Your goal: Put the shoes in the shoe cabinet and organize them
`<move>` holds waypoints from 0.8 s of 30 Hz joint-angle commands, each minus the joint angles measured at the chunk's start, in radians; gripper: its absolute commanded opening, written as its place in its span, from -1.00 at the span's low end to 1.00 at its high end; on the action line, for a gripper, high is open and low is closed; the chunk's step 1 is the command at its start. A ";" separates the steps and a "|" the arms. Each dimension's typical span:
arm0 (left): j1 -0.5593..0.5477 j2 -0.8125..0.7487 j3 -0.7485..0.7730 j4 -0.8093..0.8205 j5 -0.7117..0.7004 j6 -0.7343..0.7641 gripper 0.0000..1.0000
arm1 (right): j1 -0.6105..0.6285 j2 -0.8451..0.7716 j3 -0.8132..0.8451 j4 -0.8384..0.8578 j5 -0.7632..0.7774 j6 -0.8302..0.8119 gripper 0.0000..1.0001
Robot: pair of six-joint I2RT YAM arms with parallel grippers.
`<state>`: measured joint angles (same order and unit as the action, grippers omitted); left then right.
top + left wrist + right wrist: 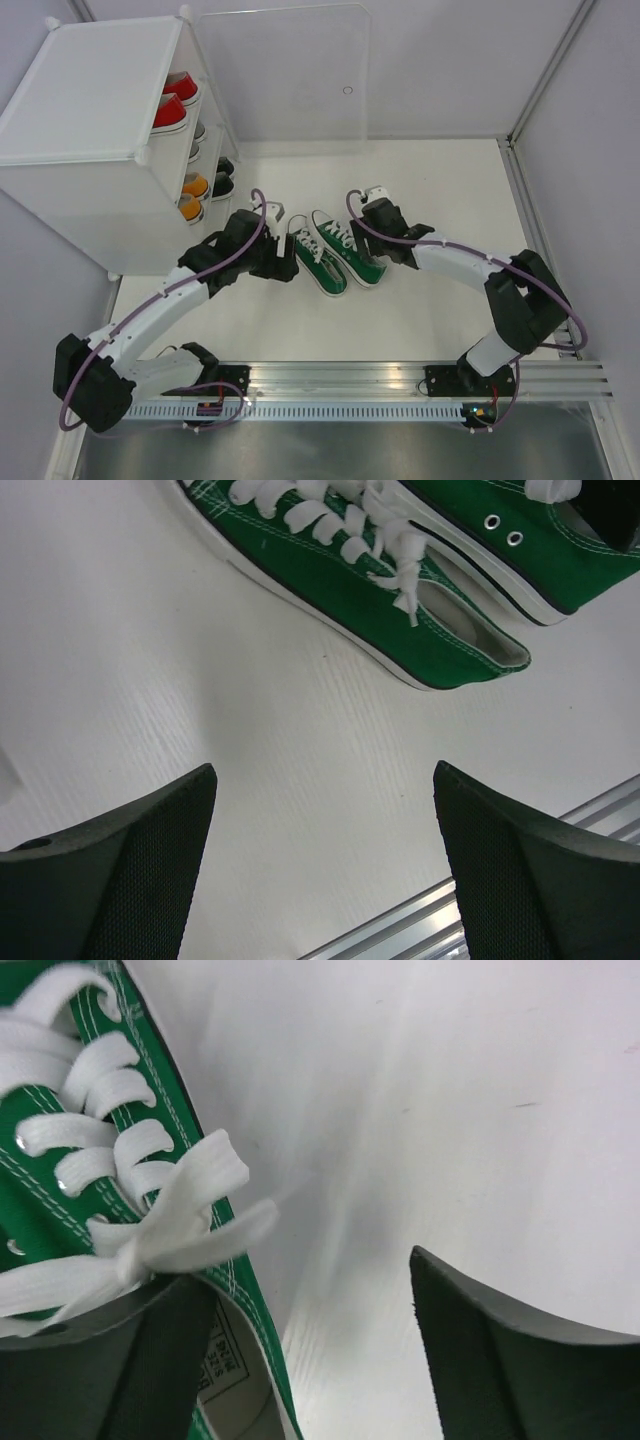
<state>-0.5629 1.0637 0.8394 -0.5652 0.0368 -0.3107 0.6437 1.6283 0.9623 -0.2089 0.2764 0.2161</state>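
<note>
Two green shoes [335, 255] lie side by side mid-table, toes toward the back left. My right gripper [305, 1265] stands open at the right shoe's [120, 1160] heel. Its left finger [120, 1360] sits over the shoe's mouth, the collar just inside the gap, and its right finger over bare table. In the top view that gripper [375, 235] hangs over the right shoe. My left gripper [322, 770] is open over bare table beside the left shoe [400, 610], holding nothing. The shoe cabinet [90, 90] stands back left with red shoes [175, 100], black shoes [222, 175] and orange shoes [192, 195] on its shelves.
The cabinet's clear door panel [285, 75] stands swung open along the back wall. A grey shoe [197, 135] shows on a middle shelf. An aluminium rail [400, 375] runs along the near table edge, also in the left wrist view as the rail [420, 920].
</note>
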 commanded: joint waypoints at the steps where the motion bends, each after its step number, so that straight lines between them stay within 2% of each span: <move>1: -0.077 0.068 0.096 0.047 -0.014 -0.050 0.82 | 0.004 -0.146 0.038 -0.021 0.079 0.040 0.67; 2: -0.097 0.087 0.113 0.050 -0.024 -0.051 0.82 | 0.002 -0.177 0.033 -0.035 0.104 0.054 0.76; 6: -0.202 0.218 0.225 0.050 -0.075 -0.041 0.82 | -0.007 -0.373 0.006 -0.130 0.282 0.169 0.86; 8: -0.233 0.302 0.302 0.050 -0.090 -0.021 0.81 | -0.010 -0.441 -0.020 -0.165 0.354 0.216 0.90; 9: -0.261 0.330 0.328 0.050 -0.103 -0.008 0.81 | -0.013 -0.509 -0.030 -0.203 0.439 0.241 0.91; 13: -0.318 0.484 0.493 0.047 -0.098 0.021 0.75 | -0.018 -0.680 -0.111 -0.286 0.598 0.422 0.93; 19: -0.414 0.715 0.699 0.013 -0.091 0.096 0.72 | -0.018 -0.956 -0.287 -0.316 0.665 0.578 0.92; 24: -0.465 0.844 0.796 -0.019 -0.100 0.163 0.64 | -0.018 -1.108 -0.382 -0.293 0.669 0.592 0.91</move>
<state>-1.0077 1.8751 1.5761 -0.5549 -0.0505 -0.2333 0.6254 0.5690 0.6071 -0.5117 0.8967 0.7517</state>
